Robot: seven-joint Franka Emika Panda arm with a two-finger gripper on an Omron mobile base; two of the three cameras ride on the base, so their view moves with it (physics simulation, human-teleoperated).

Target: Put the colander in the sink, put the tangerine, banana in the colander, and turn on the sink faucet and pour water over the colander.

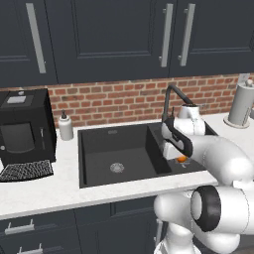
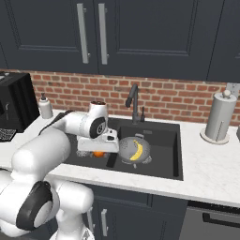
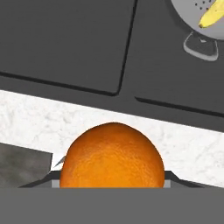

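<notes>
The tangerine [image 3: 112, 155] is seen large and close in the hand view, seated between the jaws of the gripper [image 3: 112, 181], which are closed partway against its sides; the fruit is held. In the right base view the same orange fruit [image 2: 98, 153] is glimpsed just beneath the white hand [image 2: 97, 144], above the front edge of the sink [image 2: 176, 154], near the divider between the two basins. In the left base view a small patch of orange [image 1: 182, 158] is visible under the hand, at the near rim of the right basin. The colander [image 2: 135, 151] is set in the smaller right basin, and the banana [image 2: 137, 150] is laid inside it, curved and tilted against the perforated wall. In the hand view the colander's rim handle [image 3: 200, 45] and one end of the banana [image 3: 213, 14] are shown at the upper right, well apart from the held fruit, with the white marbled counter [image 3: 35, 122] crossing below the black basin edges. The sink faucet [image 2: 133, 101] is stood behind the basins against the brick wall. A white soap dispenser [image 1: 65, 125] is placed left of the sink, beside a black coffee machine [image 1: 25, 131], and a paper towel roll [image 2: 219, 117] is stood on the counter to the right.
</notes>
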